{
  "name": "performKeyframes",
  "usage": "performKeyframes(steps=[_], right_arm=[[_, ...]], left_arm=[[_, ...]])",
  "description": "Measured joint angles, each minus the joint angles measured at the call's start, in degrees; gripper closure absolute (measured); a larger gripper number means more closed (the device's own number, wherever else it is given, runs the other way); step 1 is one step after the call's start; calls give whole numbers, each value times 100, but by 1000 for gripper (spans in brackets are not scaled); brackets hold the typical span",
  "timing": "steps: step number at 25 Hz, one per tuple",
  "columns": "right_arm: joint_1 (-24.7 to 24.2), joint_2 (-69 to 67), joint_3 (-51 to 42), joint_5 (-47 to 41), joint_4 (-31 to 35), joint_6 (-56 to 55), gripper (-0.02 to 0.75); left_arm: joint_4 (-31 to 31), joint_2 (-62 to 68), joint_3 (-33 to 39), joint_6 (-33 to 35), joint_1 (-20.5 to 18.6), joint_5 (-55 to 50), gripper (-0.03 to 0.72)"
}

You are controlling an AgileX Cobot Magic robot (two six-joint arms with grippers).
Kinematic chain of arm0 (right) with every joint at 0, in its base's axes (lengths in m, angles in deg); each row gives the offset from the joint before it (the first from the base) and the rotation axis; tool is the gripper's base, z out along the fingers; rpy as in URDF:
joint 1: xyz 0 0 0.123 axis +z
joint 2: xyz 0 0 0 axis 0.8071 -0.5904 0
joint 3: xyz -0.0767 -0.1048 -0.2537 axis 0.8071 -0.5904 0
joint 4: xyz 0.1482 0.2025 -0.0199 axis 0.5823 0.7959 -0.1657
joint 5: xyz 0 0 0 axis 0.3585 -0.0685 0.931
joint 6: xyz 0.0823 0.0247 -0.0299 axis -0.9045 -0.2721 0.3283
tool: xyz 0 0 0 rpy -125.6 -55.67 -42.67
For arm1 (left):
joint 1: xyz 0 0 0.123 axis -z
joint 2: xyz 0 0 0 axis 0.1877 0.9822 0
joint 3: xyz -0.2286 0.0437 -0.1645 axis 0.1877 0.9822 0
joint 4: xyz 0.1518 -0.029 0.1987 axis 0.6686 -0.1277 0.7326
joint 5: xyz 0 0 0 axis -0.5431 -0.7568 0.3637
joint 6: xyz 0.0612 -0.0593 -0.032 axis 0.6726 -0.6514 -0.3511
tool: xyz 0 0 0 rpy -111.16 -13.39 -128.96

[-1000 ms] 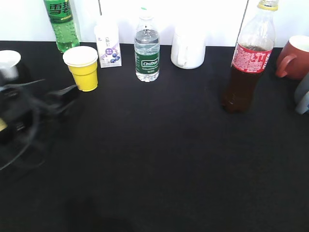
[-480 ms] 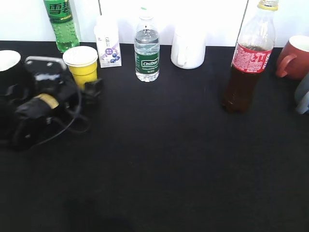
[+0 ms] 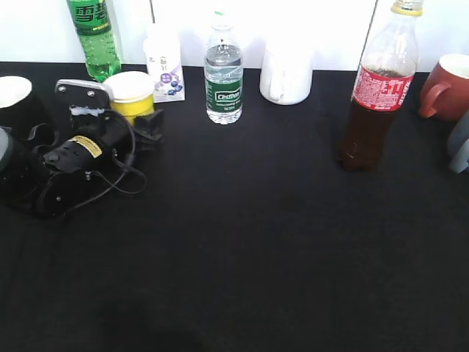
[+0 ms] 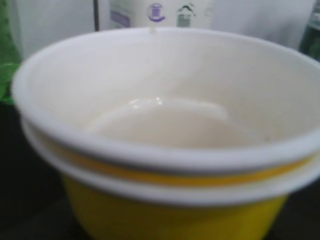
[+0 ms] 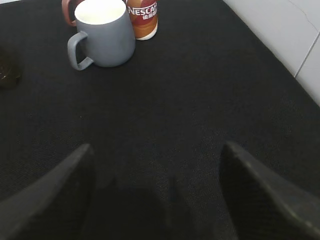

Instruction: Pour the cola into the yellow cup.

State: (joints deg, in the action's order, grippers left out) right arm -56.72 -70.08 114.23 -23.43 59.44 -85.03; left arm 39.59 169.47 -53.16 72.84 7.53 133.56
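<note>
The cola bottle [image 3: 377,88] stands upright near the bench's [image 3: 256,242] far right edge, cap on, untouched. The yellow cup [image 3: 132,94] sits at the far left, directly ahead of the left gripper [image 3: 143,123], whose grip I cannot tell. The right gripper [image 5: 157,200] hangs released, nearer the bottle.
</note>
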Motion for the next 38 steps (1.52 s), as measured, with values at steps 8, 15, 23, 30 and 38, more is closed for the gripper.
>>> performKeyframes(steps=[8,15,23,30,38], right_arm=[[0,0,0,0,0,0,153],[0,0,0,0,0,0,153],[0,0,0,8,273,108,153],[0,-1840,114,4080,341,724,153],[0,-4932,-707,8452,-262,-158,153]], left_arm=[[2114,-1767,1936,-572,6,268,249],[3198,-2521,2283,-1101,6,510,249],[3227,-2521,2283,-1101,6,530,250],[3227,-2521,2283,-1107,6,530,250],[3227,-2521,2283,-1107,6,530,250]])
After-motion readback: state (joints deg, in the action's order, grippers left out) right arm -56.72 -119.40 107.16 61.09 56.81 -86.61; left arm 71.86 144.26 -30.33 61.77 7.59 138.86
